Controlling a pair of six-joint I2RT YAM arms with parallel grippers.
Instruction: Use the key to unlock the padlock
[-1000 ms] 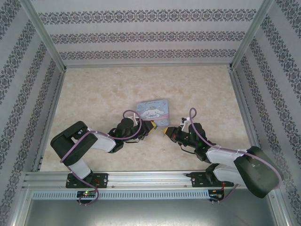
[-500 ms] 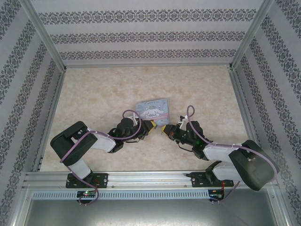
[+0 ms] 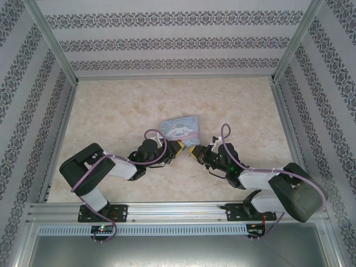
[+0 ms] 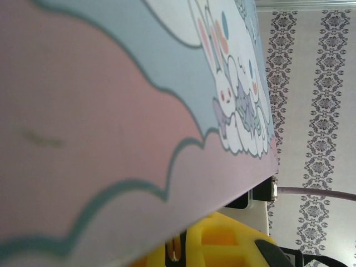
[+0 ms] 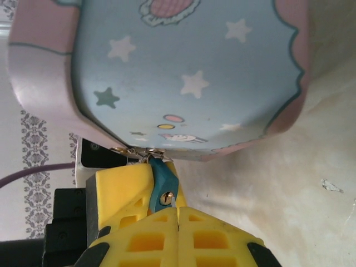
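Observation:
The tiny teal padlock (image 5: 161,179) hangs by its thin shackle from the clasp of the cartoon-dog tin (image 5: 189,72). It is pinched between the yellow fingers (image 5: 119,186) of my left gripper (image 3: 179,147), which is shut on it. My right gripper (image 5: 178,210) is shut on the key (image 5: 173,200). Only the key's thin silvery tip shows, right at the brass keyhole in the padlock's end face. In the top view my right gripper (image 3: 193,153) meets the left one just below the tin (image 3: 181,128). In the left wrist view the tin (image 4: 111,111) hides most of my own yellow finger (image 4: 222,245).
The tin lies on the marbled table (image 3: 111,111), tilted up at its near edge where the grippers meet. Patterned walls and aluminium rails (image 3: 167,210) close in the table on all sides. Both arms' purple cables (image 3: 153,133) loop above the wrists.
My right arm has moved left and slightly forward, bringing its gripper up against the left gripper at the tin's near edge. The left arm has held still.

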